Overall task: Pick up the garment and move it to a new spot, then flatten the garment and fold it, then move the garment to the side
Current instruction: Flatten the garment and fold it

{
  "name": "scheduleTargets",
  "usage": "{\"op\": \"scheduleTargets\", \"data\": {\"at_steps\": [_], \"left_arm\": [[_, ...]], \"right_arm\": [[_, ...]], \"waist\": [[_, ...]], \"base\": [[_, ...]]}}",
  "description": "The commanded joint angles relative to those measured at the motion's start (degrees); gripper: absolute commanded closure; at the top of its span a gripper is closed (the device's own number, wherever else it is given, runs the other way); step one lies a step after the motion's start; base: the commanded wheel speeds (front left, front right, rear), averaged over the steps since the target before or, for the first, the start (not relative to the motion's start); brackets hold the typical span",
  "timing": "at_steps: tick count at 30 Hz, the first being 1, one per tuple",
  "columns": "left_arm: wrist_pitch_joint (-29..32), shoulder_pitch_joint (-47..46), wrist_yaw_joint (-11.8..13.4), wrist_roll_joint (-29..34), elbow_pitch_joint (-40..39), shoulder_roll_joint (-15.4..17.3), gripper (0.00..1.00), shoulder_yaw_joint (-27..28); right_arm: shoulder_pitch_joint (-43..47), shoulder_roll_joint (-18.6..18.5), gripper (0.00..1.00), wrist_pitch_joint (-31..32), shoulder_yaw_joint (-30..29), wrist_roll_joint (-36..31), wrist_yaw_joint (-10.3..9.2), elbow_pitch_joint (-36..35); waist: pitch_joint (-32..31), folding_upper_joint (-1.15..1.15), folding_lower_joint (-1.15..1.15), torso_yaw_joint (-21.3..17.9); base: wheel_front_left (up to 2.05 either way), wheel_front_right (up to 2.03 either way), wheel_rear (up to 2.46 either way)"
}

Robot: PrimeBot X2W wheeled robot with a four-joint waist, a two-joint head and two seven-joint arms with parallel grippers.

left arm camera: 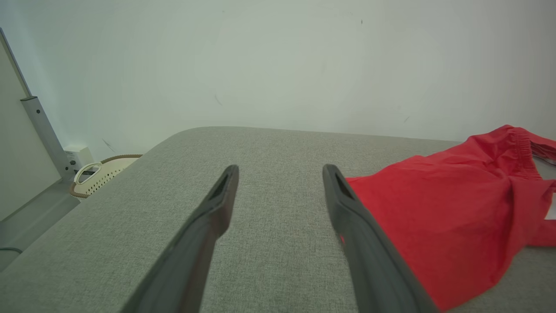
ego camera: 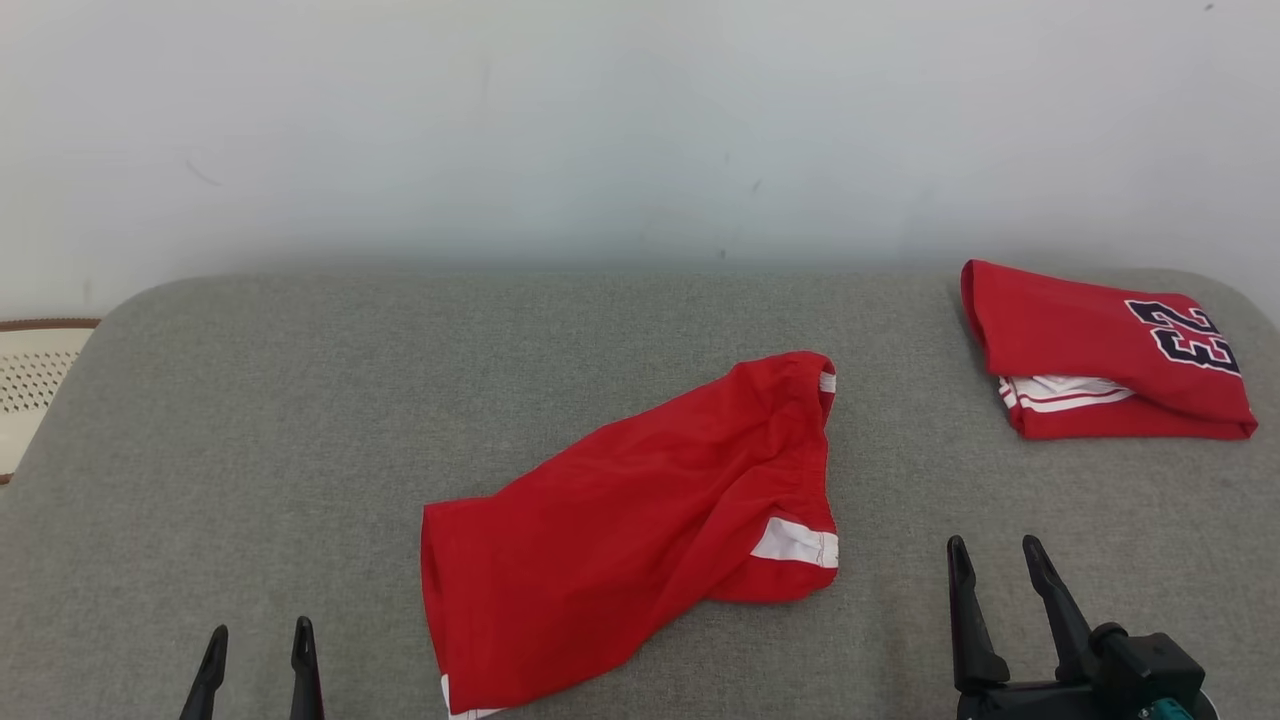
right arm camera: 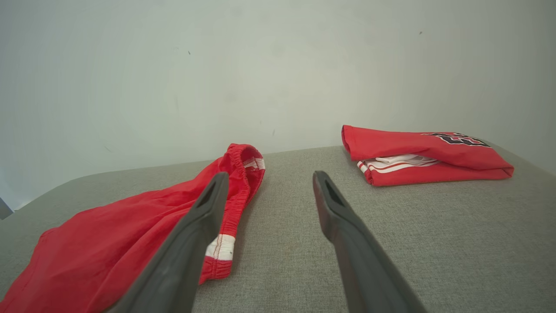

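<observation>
Thin red fabric shorts with white stripes [ego camera: 640,520] lie rumpled on the grey padded table [ego camera: 300,400], between left gripper [ego camera: 258,648] and right gripper [ego camera: 995,562], both with jaws apart, empty. Likely light, limp, slippery: best pinched at the elastic waistband [ego camera: 822,430].

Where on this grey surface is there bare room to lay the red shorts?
Widest bare patch: the left of the grey surface, between the red shorts and the edge by the basket. Narrower: the gap between shorts and folded jersey. The far right corner is crowded.
</observation>
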Motion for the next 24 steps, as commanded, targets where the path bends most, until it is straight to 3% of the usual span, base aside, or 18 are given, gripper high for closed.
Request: {"op": "scheduleTargets", "data": {"at_steps": [1, 24], "left_arm": [[-0.2, 1.0, 0.2, 0.3, 0.0, 0.3, 0.00, 0.2], [-0.2, 0.6, 0.5, 1.0, 0.9, 0.8, 0.00, 0.4]], "right_arm": [[0.6, 0.1, 0.00, 0.0, 0.0, -0.4, 0.03, 0.2], [-0.3, 0.7, 0.00, 0.0, 0.7, -1.3, 0.03, 2.3]], "waist": [[0.0, 0.00, 0.00, 0.2], [0.0, 0.00, 0.00, -0.1]], "base": [[0.00, 0.00, 0.00], [0.00, 0.00, 0.00]]}}
